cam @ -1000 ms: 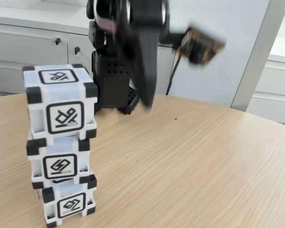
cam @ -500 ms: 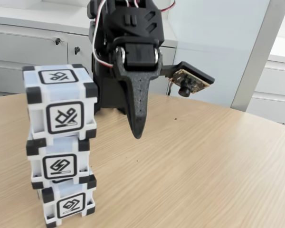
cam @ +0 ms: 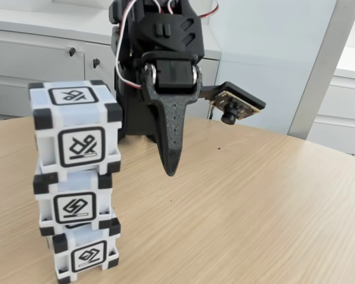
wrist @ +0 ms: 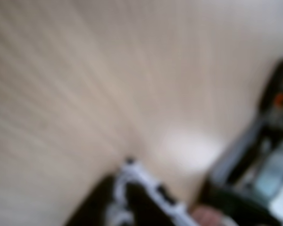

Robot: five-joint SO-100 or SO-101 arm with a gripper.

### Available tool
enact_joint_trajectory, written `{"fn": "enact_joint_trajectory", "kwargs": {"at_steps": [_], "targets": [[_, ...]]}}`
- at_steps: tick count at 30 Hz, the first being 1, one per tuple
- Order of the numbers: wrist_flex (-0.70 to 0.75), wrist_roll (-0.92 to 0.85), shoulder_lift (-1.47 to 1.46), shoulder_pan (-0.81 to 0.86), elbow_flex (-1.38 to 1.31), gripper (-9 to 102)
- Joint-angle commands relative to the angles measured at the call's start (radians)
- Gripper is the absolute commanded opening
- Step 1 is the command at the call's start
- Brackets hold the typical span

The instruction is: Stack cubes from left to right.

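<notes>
cubes (cam: 77, 177): all three sit in one tower at the left of the fixed view, so stacking looks done | pincer (cam: 170, 168): hangs beside the tower, not touching, holds nothing, looks open | desk (cam: 254, 207): I keep clear so nothing tips

A light wooden table (cam: 254, 201) carries the cubes (cam: 77, 177) (stacked three high).

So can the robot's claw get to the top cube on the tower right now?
Probably yes. The gripper hangs just right of the top cube in the fixed view, with only bare table and open air between them. Whether it is open enough to grab is hard to tell.
</notes>
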Motion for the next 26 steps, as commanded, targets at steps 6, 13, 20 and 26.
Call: {"fn": "enact_joint_trajectory", "kwargs": {"at_steps": [6,13,20,26], "targets": [[-0.012,-0.009,0.008,0.003,-0.005,0],[-0.011,-0.008,0.008,0.005,-0.005,0],[-0.011,-0.015,0.008,0.005,-0.005,1],[-0.009,-0.011,0.008,0.006,-0.005,2]]}}
